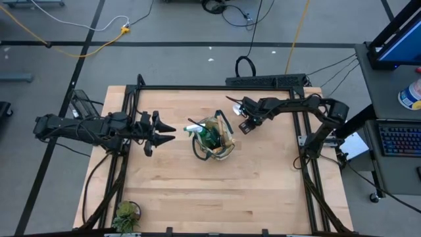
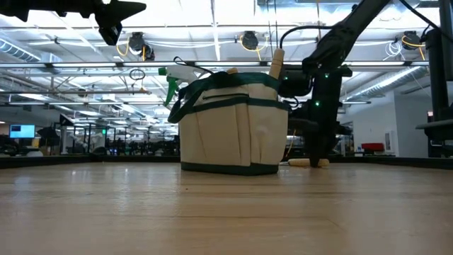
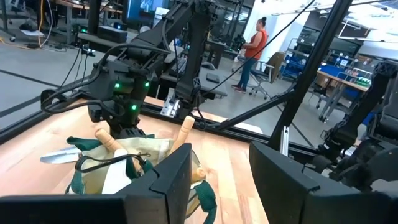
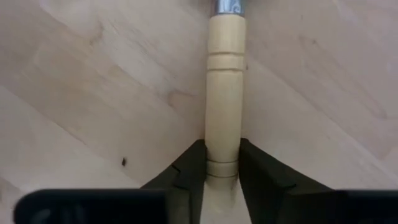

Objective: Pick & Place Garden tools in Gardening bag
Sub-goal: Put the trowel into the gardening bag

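Note:
The beige gardening bag with green trim stands upright at the table's middle; it also shows in the low view. A green spray bottle and wooden tool handles stick out of its top. My right gripper is just right of the bag, low at the table, shut on a wooden-handled tool with a metal collar; the tool's silvery blade shows near the bag. My left gripper hangs open and empty in the air to the left of the bag, raised well above the table in the low view. My right gripper pinches the tool's wooden handle near its free end between its two fingers. The fingers point down from above and lie across the handle. The handle lies flat along the tabletop, as the low view shows.
A small leafy potted plant stands at the table's near left corner. A black metal frame runs along the table's edges. A person stands far off in the room. Bare wood lies in front of the bag.

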